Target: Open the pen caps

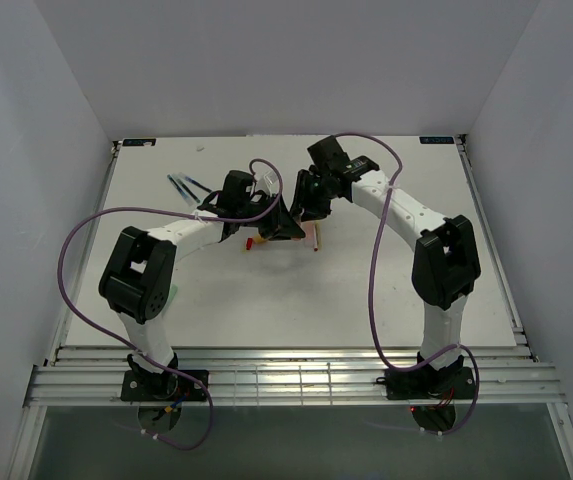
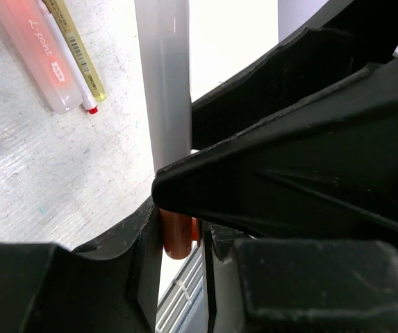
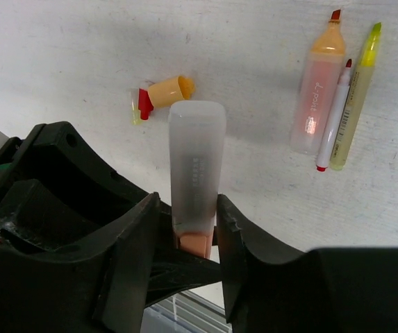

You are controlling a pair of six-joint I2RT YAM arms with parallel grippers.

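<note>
Both grippers meet above the table's middle around one highlighter with a frosted white body (image 3: 196, 152) and an orange cap (image 2: 176, 234). My left gripper (image 2: 179, 229) is shut on the orange cap. My right gripper (image 3: 188, 208) brackets the frosted body just above the cap; its jaws stand slightly wider than the body, with a slim gap on the left side. In the top view the left gripper (image 1: 284, 225) and right gripper (image 1: 311, 200) nearly touch. Loose pen caps lie on the table: an orange-yellow one (image 3: 169, 89) and a red one (image 3: 144, 103).
Three uncapped pens lie side by side: an orange highlighter (image 3: 315, 97), a slim red pen (image 3: 334, 118) and a yellow highlighter (image 3: 355, 104). Blue pens (image 1: 181, 185) lie at the back left. The table's slatted near edge (image 1: 286, 375) runs by the arm bases.
</note>
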